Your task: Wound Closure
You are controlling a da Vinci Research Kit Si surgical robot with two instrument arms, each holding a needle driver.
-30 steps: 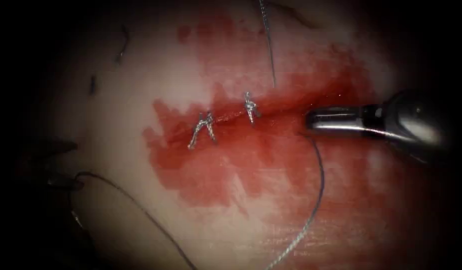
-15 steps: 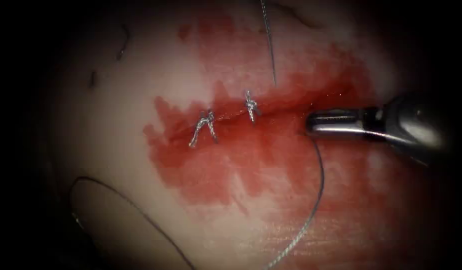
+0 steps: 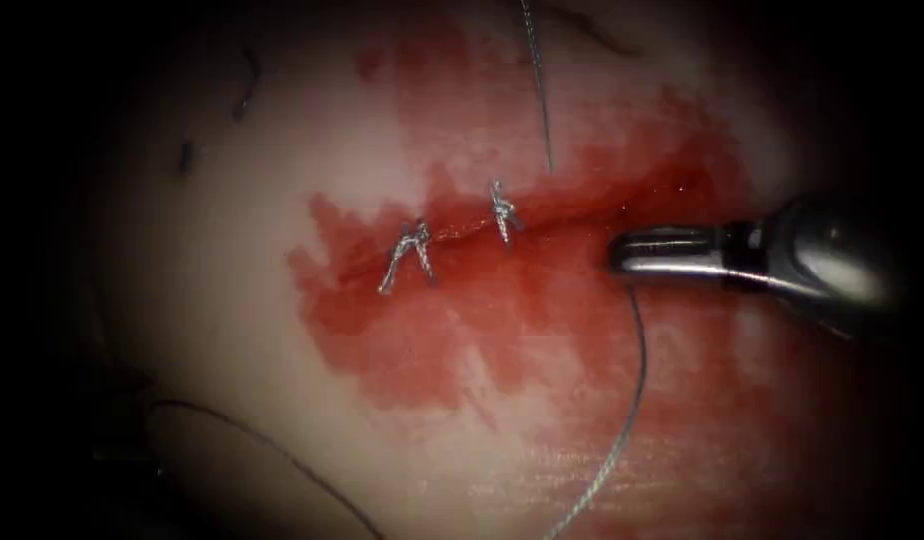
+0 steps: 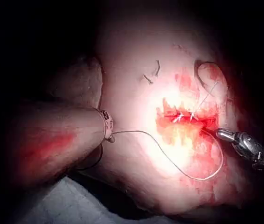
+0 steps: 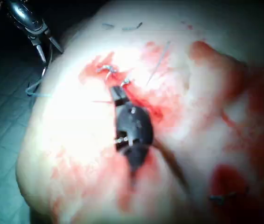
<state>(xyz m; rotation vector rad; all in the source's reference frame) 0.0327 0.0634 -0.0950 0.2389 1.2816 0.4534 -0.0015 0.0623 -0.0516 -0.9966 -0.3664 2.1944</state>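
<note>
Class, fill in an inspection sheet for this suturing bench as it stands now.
Surface: tissue, red fluid around the cut.
Job's things: two knotted stitches across the cut; thread trailing from beneath the right tool; needle cannot be located.
Clutter: cut ends of thread left of the cut.
Grippers: right tool shut at the cut's right end, hold unclear; left tool off the tissue, hold unclear.
Cables: nothing seen.
Surroundings: dark.

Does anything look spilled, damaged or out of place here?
Red fluid is smeared around the cut. Cut ends lie loose at upper left. Both knots sit neatly. Right tool rests at the cut, thread beside it; what either tool holds, and where the needle is, is unclear.
</note>
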